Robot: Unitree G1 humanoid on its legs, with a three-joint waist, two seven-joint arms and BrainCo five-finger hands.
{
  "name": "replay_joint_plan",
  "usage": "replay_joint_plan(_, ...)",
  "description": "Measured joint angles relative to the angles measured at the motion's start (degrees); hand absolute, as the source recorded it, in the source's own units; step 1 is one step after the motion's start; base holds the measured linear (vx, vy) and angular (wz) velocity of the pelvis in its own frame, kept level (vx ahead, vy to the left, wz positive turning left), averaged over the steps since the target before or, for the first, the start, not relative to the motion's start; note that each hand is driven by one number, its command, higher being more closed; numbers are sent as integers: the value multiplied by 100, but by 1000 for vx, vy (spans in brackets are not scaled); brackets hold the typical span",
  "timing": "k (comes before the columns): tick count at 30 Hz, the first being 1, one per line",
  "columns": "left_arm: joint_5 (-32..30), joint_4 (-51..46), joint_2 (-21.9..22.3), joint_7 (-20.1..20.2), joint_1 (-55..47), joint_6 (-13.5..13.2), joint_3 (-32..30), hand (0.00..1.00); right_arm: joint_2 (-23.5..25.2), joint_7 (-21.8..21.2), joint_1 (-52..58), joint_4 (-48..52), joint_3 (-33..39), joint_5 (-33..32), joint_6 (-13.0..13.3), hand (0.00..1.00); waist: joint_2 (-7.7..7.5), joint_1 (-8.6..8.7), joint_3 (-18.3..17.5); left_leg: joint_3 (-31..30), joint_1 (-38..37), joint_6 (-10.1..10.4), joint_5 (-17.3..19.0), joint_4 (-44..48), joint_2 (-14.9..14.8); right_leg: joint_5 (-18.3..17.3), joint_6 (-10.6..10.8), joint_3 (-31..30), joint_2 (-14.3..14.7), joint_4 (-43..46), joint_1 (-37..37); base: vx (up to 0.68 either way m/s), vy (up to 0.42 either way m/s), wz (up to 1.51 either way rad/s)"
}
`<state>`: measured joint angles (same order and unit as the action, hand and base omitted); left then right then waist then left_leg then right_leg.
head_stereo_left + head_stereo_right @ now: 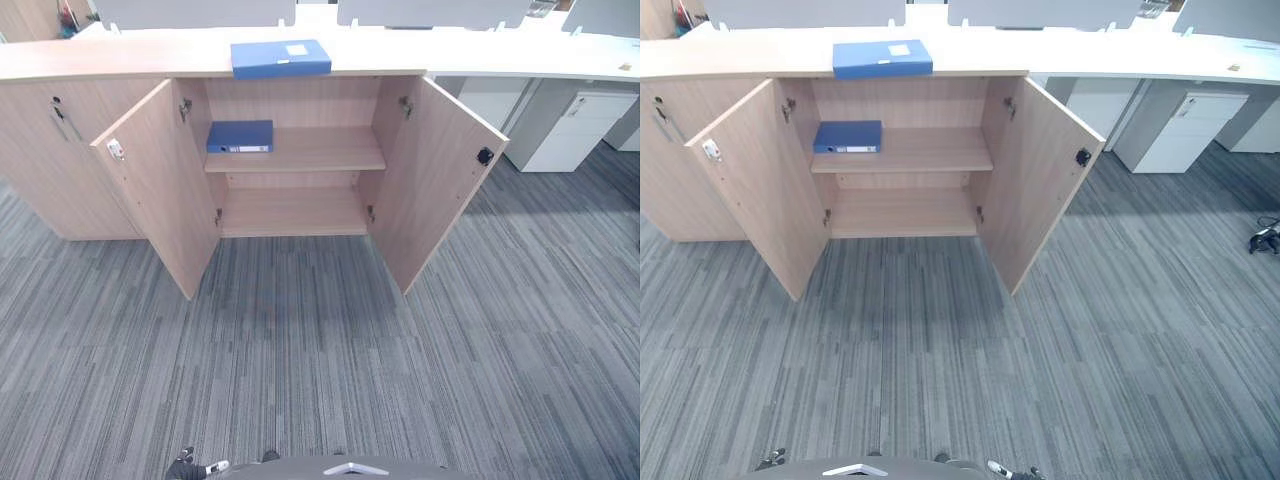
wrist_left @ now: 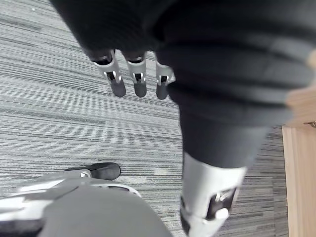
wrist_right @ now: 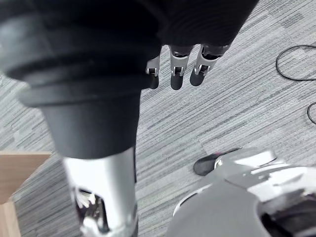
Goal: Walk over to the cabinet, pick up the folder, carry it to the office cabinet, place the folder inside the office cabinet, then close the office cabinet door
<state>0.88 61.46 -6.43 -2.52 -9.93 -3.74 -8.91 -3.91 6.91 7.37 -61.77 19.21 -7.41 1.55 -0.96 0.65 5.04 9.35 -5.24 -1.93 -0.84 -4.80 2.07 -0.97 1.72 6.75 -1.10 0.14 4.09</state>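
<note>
A blue folder [image 1: 281, 58] lies flat on the light top of the wooden cabinet [image 1: 300, 150] straight ahead. Both cabinet doors stand wide open, the left door [image 1: 160, 185] and the right door [image 1: 435, 175] swung out toward me. A second blue folder [image 1: 240, 136] rests on the left part of the upper shelf inside. The lower shelf [image 1: 293, 210] is bare. My left hand [image 2: 139, 79] hangs at my side over the carpet, fingers straight, holding nothing. My right hand [image 3: 177, 74] hangs likewise, fingers relaxed and empty. Both hands are well short of the cabinet.
Grey striped carpet [image 1: 320, 350] stretches between me and the cabinet. A closed cabinet section with a handle [image 1: 58, 118] adjoins on the left. A white drawer pedestal [image 1: 580, 125] stands under the desk at the right. The open doors jut out over the carpet.
</note>
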Motion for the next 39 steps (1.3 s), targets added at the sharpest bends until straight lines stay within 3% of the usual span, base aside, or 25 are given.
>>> replay_joint_plan(12, -49, 3, 82, -88, 139, -45, 17, 0, 27, 92, -526, 1, 61, 103, 6, 0, 112, 16, 216, 38, -180, 88, 41, -8, 42, -6, 67, 26, -47, -104, 211, -2, -6, 0)
replay_joint_plan(25, -139, 42, 58, -93, 141, -50, 128, 0, 59, 123, -536, 6, -101, 115, 73, 0, 54, -6, 243, 226, -129, 43, 69, -17, 42, 127, 110, -16, -56, -345, 191, -64, -12, -6)
replay_joint_plan(34, -172, 35, 11, -93, 222, -50, 126, 0, 123, 128, -608, 5, -109, 121, 70, 0, -12, -71, 283, 609, 54, 11, 276, -7, 45, 133, 128, -376, -50, -349, -115, 61, -2, -23)
replay_joint_plan(37, -172, 25, -38, -93, 250, -46, 127, 0, 147, 128, -667, 9, -107, 123, 65, 0, -43, -110, 312, 711, 91, -14, 421, 29, 56, -115, 212, -478, -71, 21, -365, 160, 30, -20)
replay_joint_plan(39, -170, -6, -40, -93, 276, -45, 126, 0, 178, 126, -715, 18, -93, 113, 67, 0, -70, -113, 420, 775, 123, -9, 739, 407, 54, -580, 312, -479, -153, 969, -707, 180, 56, -14)
